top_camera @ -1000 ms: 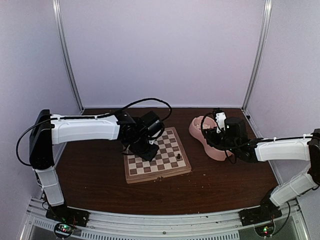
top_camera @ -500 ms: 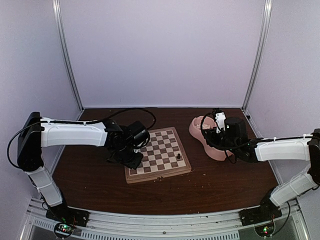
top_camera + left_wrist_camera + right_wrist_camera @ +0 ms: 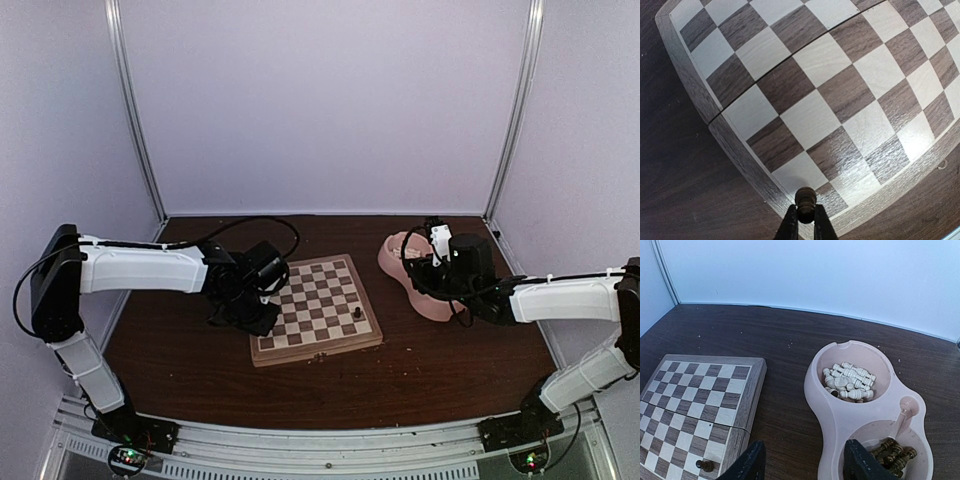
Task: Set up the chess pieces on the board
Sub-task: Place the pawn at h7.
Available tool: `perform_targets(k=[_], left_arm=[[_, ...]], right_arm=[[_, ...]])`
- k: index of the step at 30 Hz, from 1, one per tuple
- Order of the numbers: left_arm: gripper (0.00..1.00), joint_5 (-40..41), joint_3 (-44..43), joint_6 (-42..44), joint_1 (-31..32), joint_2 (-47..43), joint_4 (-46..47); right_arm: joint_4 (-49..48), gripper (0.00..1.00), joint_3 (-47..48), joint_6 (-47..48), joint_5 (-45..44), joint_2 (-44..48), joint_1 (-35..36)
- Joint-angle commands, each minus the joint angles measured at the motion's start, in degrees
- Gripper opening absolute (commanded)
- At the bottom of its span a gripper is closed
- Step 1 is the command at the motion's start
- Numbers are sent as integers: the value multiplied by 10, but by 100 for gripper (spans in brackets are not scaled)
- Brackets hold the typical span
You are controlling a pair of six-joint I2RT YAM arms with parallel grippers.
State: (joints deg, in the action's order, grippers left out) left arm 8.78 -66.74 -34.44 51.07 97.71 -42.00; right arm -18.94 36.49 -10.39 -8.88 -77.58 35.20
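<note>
The board (image 3: 318, 303) lies mid-table, its cream and brown checks filling the left wrist view (image 3: 815, 100). My left gripper (image 3: 246, 316) (image 3: 805, 216) is shut on a dark chess piece (image 3: 805, 202), held just above the board's left frame by the near-left corner. One dark piece (image 3: 357, 318) (image 3: 705, 465) stands on the board's right side. My right gripper (image 3: 428, 266) (image 3: 805, 466) is open and holds nothing, hovering over the table between the board (image 3: 695, 405) and the pink bowl.
The pink double bowl (image 3: 400, 256) (image 3: 837, 422) sits right of the board. Its far cup holds several cream pieces (image 3: 850, 382), its near cup several dark pieces (image 3: 892, 452). Walls close in the back and both sides.
My left arm has drawn back leftward across the board to its left edge, still gripping the dark piece. The right arm has not moved.
</note>
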Motion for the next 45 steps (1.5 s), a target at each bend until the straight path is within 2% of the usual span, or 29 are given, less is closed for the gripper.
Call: perform_targets(k=[1, 40, 42, 45], left_arm=[[6, -1, 1, -3, -3, -8, 27], [10, 16, -20, 4, -4, 18, 21], [16, 13, -22, 5, -4, 21, 22], [44, 13, -21, -1, -4, 20, 21]], right_arm=[[-4, 56, 11, 6, 5, -5, -3], [2, 56, 8, 15, 10, 9, -4], [2, 56, 8, 15, 10, 9, -3], [2, 56, 6, 16, 10, 12, -3]])
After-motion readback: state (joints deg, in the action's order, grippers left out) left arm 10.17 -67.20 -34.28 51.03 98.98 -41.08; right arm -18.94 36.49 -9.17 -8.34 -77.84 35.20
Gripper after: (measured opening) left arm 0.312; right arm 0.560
